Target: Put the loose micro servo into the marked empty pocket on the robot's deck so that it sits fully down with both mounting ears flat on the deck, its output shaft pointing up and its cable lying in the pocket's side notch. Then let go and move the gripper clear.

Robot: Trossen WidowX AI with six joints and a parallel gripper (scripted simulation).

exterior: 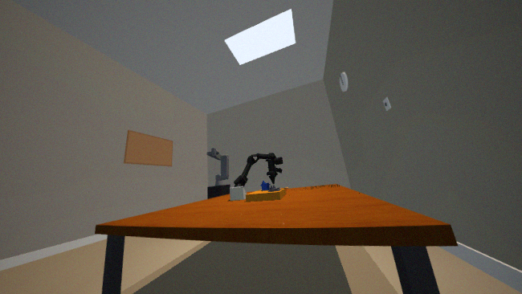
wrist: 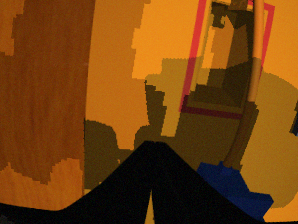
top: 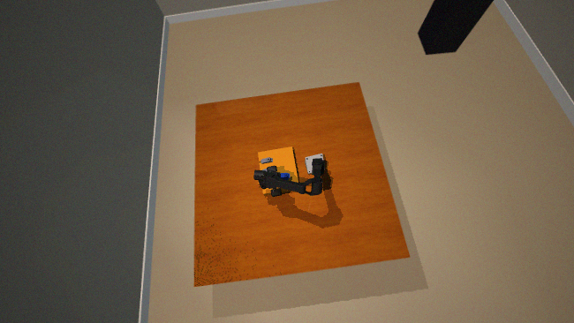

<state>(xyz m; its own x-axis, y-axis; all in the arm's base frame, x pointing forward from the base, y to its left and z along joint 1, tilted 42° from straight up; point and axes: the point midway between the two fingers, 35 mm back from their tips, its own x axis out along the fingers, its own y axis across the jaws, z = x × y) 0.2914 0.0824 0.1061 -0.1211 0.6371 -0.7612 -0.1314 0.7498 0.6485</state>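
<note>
The loose blue servo [top: 285, 176] [exterior: 264, 185] [wrist: 235, 192] lies on top of the orange deck [top: 280, 153] [exterior: 261, 196] [wrist: 112, 75], outside the pocket. Its shaft direction cannot be told. Its brown-orange cable [wrist: 257, 55] runs from the servo across the right part of the empty pocket, whose red outline [wrist: 194, 50] shows in the wrist view. My gripper [exterior: 274, 183] [wrist: 153, 151] is shut and empty, pointing down above the deck. In the wrist view its tips are left of the servo and below the pocket's near end. The arm hides part of the deck in the top view.
A grey servo [top: 266, 161] sits on the deck beyond the arm. The white base block [top: 309, 165] [exterior: 238, 193] stands beside the deck. The deck's edge drops to the wooden table [top: 238, 132] [exterior: 321, 213] [wrist: 45, 90] at the left of the wrist view.
</note>
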